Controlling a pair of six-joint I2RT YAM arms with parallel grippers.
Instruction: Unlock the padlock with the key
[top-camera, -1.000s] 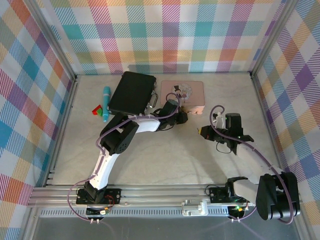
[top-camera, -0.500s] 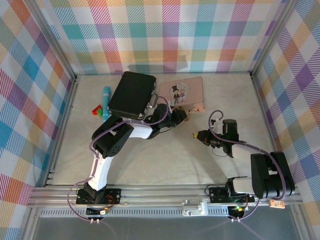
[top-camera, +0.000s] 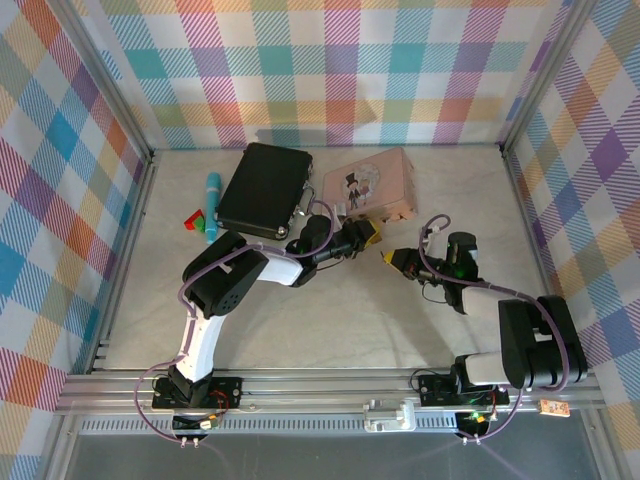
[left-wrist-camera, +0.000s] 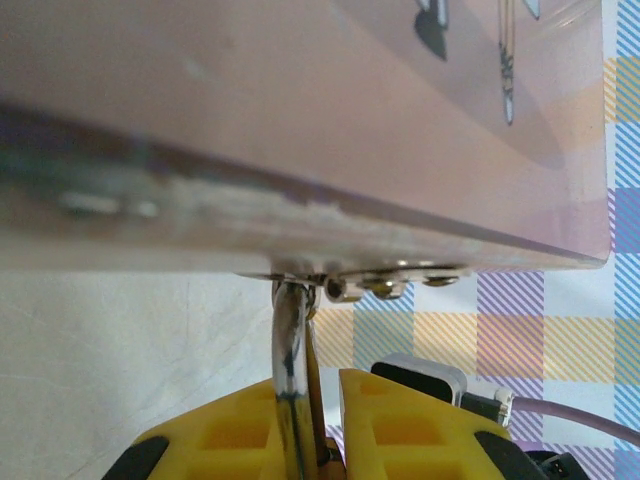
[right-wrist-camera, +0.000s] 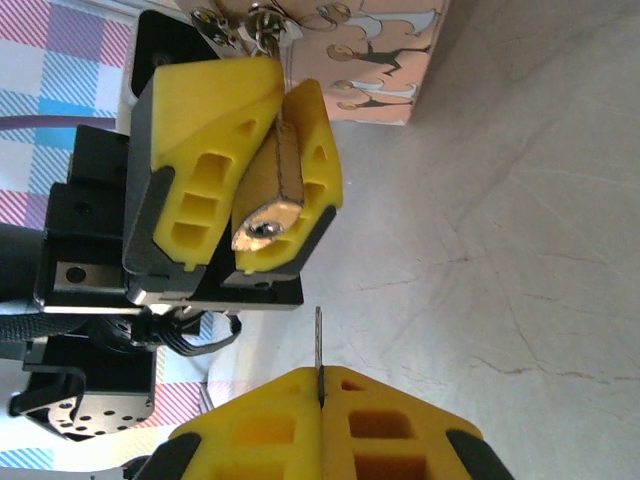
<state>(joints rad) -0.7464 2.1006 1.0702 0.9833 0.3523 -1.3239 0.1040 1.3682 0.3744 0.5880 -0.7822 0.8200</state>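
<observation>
The brass padlock (right-wrist-camera: 268, 222) is pinched between the yellow fingers of my left gripper (top-camera: 366, 236), its keyhole end facing my right gripper. Its silvery shackle (left-wrist-camera: 290, 350) runs up through the latch of the pink picture tin (left-wrist-camera: 300, 120). My right gripper (right-wrist-camera: 320, 385) is shut on the key (right-wrist-camera: 318, 342), whose thin blade sticks out edge-on toward the padlock. The blade tip sits a short gap below and right of the keyhole, not touching. In the top view the right gripper (top-camera: 393, 260) is just right of the left one.
The pink tin (top-camera: 368, 184) lies at the back centre, its front edge over the left gripper. A black case (top-camera: 264, 187) lies left of it. A teal pen (top-camera: 211, 205) and a small red and green piece (top-camera: 195, 219) lie further left. Bare tabletop (top-camera: 330, 320) lies near the arms.
The left gripper has lifted the padlock, and the pink tin has shifted with it. The right gripper has moved left and now faces the padlock closely.
</observation>
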